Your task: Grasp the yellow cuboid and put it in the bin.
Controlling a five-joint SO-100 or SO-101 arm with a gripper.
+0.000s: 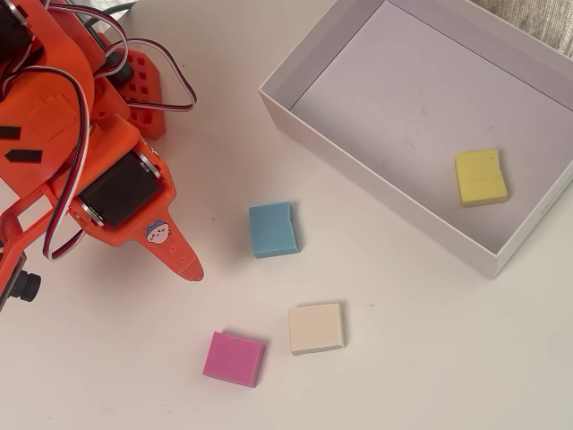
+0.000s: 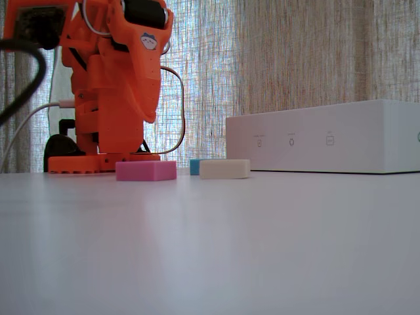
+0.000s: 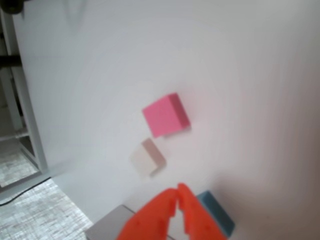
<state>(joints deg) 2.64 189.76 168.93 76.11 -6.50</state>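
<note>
The pincer enters the wrist view from the bottom edge, its two orange fingers pressed together at the tips with nothing between them; in the overhead view it shows as a single orange point at lower left of centre, raised off the table and clear of every block. Just right of it in the wrist view lies the blue block, with the cream block and the pink block higher in the frame, all somewhat blurred. Only the overhead view shows the yellow cuboid: a small flat, squarish, bright yellow block lying on the pale lilac floor of the bin, toward the box's right side, close to the right wall but apart from it. That puts it at right of frame, well apart from the pincer, with the blue block and the bin's near wall between them. The low fixed view shows only the bin's white outer wall at right, hiding its contents; the pink block and cream block sit in front, and a sliver of the blue block peeps out between them, beside the orange arm at upper left
</note>
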